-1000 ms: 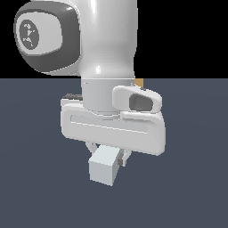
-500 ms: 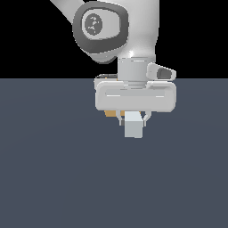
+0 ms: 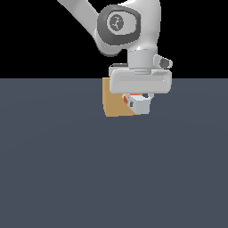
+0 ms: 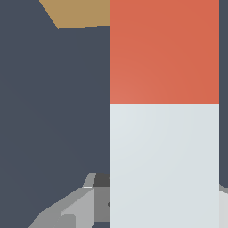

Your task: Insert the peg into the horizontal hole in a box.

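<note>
Fingers (image 3: 139, 99) pinch the peg (image 4: 164, 133) on its pale section, orange end aimed at the box (image 3: 114, 103) just ahead. Looks rigid, light; grip well back, so tip wobble likely.

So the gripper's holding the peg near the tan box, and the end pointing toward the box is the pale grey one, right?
Not quite. In the wrist view the peg points its orange-red end toward the box, not the pale grey one. The gripper does hold it near the box.
</note>
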